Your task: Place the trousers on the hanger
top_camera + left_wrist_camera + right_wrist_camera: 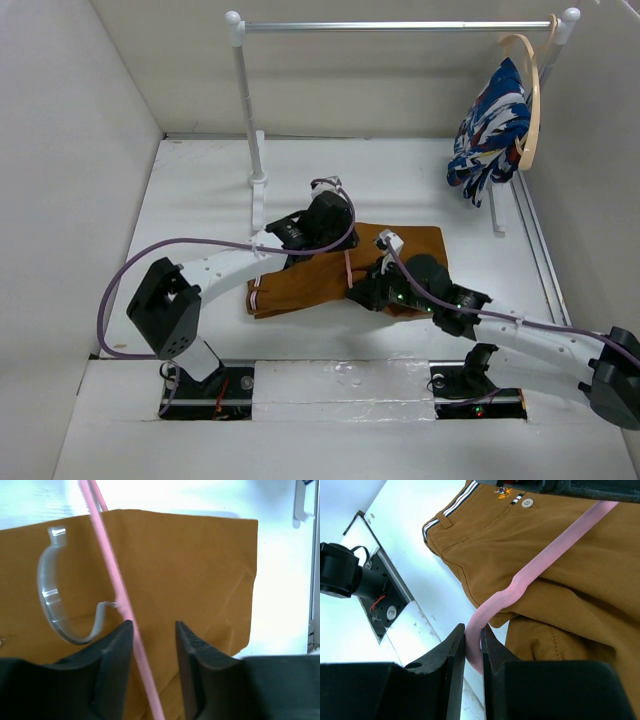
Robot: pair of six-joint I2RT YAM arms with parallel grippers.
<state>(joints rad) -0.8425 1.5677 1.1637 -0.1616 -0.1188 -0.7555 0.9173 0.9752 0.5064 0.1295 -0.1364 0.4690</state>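
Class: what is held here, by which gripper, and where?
The right gripper pinches the pink hanger at its bent corner; the left gripper, open, straddles its bar.

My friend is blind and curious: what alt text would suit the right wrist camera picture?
Two black jaws pinch the curved end of a pink hanger that crosses rust-brown trousers on a white table; the striped waistband shows at top.

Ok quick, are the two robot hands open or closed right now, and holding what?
Left gripper: open, its jaws on either side of the pink hanger bar, not clamped.
Right gripper: shut on the hanger.
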